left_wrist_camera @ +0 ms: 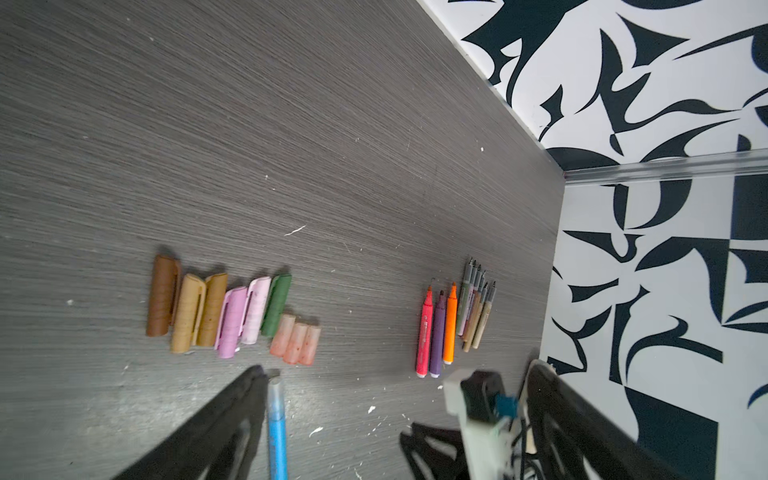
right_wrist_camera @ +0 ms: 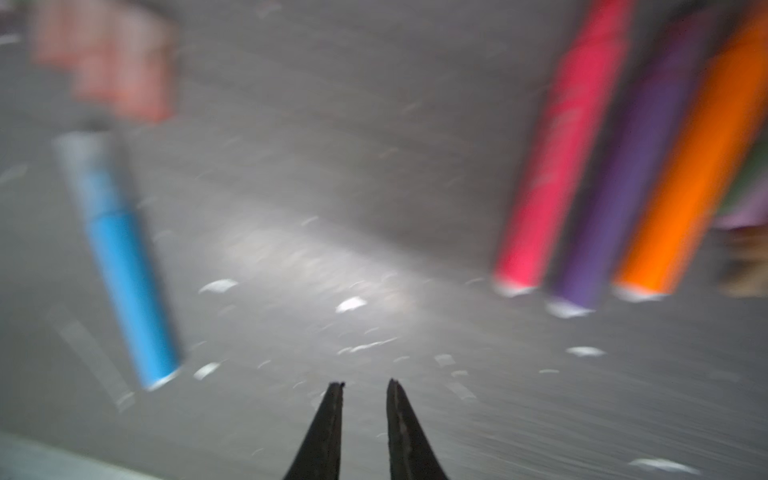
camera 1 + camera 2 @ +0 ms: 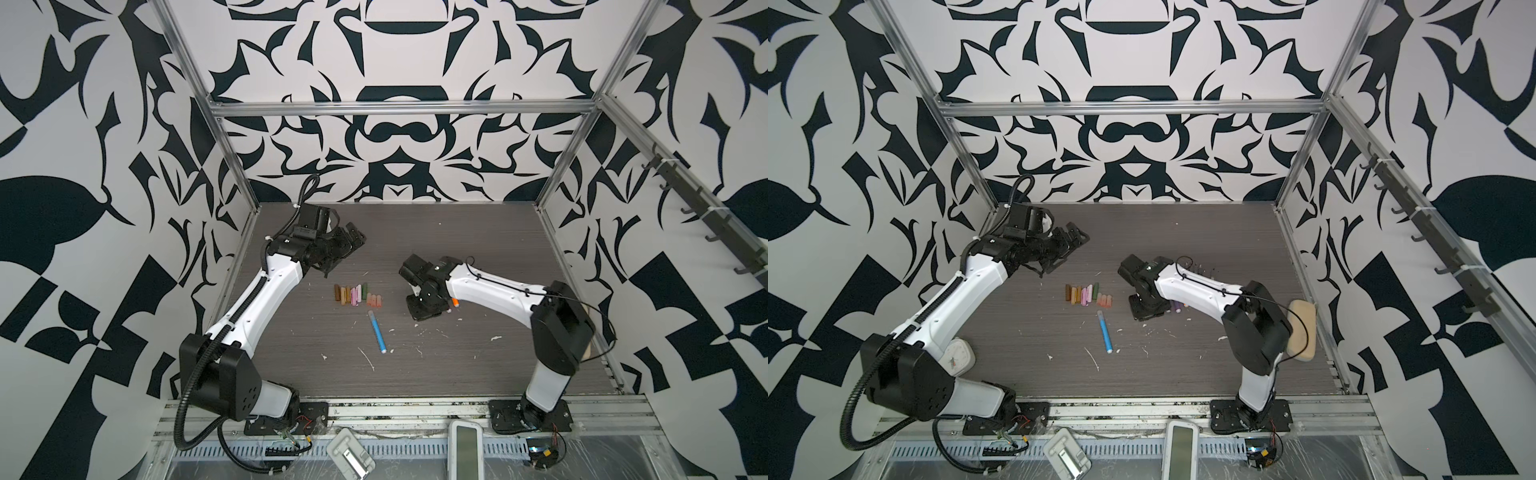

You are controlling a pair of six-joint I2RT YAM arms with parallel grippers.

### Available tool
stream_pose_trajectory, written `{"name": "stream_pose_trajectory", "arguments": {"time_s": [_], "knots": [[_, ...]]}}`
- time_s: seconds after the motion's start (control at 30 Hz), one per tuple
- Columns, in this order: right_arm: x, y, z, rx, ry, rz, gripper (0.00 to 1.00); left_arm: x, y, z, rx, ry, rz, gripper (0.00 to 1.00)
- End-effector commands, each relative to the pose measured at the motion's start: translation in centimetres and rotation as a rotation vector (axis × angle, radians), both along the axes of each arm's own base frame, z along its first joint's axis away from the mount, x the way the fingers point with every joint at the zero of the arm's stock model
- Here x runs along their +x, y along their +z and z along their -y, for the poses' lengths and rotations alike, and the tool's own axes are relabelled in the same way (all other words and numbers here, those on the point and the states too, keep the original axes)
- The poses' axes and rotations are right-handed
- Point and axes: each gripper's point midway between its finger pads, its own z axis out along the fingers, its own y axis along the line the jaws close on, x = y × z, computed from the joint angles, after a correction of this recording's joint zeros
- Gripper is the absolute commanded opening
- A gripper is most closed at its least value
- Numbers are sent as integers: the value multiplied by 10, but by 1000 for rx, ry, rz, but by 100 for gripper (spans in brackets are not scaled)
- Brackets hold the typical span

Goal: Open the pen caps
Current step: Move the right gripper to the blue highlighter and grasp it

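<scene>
Pen caps (image 1: 232,320): 9, off, lying in a close row mid-table: 1 brown, 2 gold, 2 pink, 1 green, 3 translucent peach.
Blue pen (image 3: 377,332): translucent cap on, alone, one end near the peach caps.
Uncapped pens (image 1: 436,332): side by side near the right arm; pink-red, purple, orange, several thinner.
Left gripper (image 1: 397,370): spread wide, empty.
Right gripper (image 2: 363,384): fingertips narrowly parted, pinching nothing, over bare table (image 3: 457,232).
</scene>
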Motion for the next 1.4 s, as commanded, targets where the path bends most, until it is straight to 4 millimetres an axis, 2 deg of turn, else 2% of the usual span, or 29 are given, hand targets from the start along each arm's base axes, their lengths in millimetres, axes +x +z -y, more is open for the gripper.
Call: {"name": "stream_pose_trajectory", "arguments": {"time_s": [0.0, 0.1, 0.17, 0.23, 0.43, 0.63, 0.93, 0.97, 1.03, 1.13, 1.27, 1.37], "knots": [[-29, 10, -53, 280, 7, -87, 22, 5, -1, 8, -69, 13, -23, 100], [-48, 4, -66, 267, 44, -101, 22, 0, -9, 7, -83, 27, -54, 99], [-56, 0, -76, 265, 58, -112, 28, -6, -10, 4, -80, 37, -61, 99], [-60, -2, -86, 259, 65, -112, 35, -12, -8, -2, -61, 55, -61, 99], [-56, -8, -103, 146, 82, -93, 36, -26, 3, -8, -58, 53, -44, 100], [-45, -21, -104, 8, 39, -82, 33, -35, 7, -6, -38, -15, -25, 100], [-63, -60, -100, -110, 24, -109, 30, -44, 3, -1, -72, -54, -25, 100], [-65, -63, -100, -109, 22, -111, 29, -45, 2, -2, -68, -57, -28, 100], [-71, -65, -100, -121, 34, -106, 16, -48, 2, -1, -66, -71, -36, 100], [-79, -60, -97, -134, 59, -83, 1, -49, 1, 3, -83, -85, -54, 100], [-90, -41, -95, -69, 94, -59, 0, -43, 3, 7, -94, -93, -51, 100], [-93, -11, -88, 24, 120, -7, 0, -35, -2, 11, -97, -89, -65, 100]]}}
